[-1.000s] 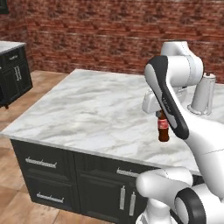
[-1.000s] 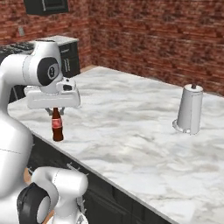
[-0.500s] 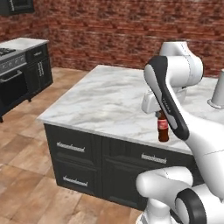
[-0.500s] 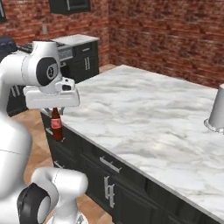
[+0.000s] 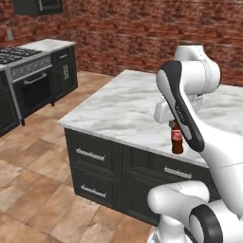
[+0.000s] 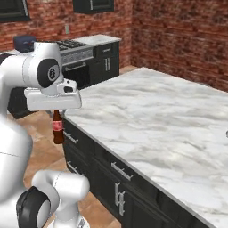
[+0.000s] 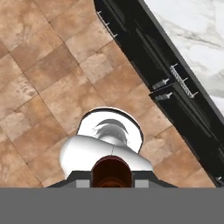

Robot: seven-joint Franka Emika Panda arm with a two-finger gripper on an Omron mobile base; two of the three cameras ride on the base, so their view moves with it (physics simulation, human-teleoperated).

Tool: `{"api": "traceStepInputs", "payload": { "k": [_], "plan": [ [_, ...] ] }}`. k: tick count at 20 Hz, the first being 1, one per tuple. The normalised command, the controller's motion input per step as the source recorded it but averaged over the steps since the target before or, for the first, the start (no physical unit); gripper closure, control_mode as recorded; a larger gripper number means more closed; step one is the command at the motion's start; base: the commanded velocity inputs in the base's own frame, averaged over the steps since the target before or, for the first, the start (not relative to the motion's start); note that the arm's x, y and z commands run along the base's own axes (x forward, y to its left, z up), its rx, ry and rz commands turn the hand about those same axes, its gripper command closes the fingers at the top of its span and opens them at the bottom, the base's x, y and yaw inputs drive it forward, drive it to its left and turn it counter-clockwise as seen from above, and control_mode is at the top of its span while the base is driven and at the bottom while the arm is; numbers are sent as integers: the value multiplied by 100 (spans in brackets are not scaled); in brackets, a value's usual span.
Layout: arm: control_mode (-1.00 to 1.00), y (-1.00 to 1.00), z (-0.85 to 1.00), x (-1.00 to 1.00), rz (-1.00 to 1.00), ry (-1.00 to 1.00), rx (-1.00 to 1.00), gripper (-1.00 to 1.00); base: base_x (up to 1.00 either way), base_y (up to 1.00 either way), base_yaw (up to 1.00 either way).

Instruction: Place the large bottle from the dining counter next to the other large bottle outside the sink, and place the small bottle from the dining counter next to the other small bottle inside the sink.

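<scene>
A white robot arm's two-finger gripper holds a short dark-brown bottle with a red label and reddish neck by its top, the fingers pinching the neck so that the small bottle hangs upright below the hand. Seen from the left base view, the bottle hangs in front of the near edge of the broad white-grey veined marble dining counter, its base level with the top of the dark cabinet drawers with silver handles beneath the slab. From the right base view the gripper carries the same bottle just off the counter's corner, clear of the marble and above the brown tiled floor. Looking down from the hand, the bottle's round brown top sits between the closed fingers, with floor tiles below and the counter's dark drawer fronts running diagonally alongside.

Well beyond the counter, a black range with a steel-fronted oven stands against the red brick wall, and a dark wall cabinet hangs above it. The marble top near the bottle is bare.
</scene>
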Motion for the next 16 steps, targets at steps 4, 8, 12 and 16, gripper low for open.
{"api": "traceStepInputs", "payload": {
  "k": [4,8,12,16],
  "plan": [
    [100,0,0,0,0,0,0,100,0,0,25],
    [100,0,0,0,0,0,0,100,0,0,25],
    [100,0,0,0,0,0,0,100,-4,4,25],
    [100,0,0,0,0,0,0,100,-21,3,23]
  ]
}}
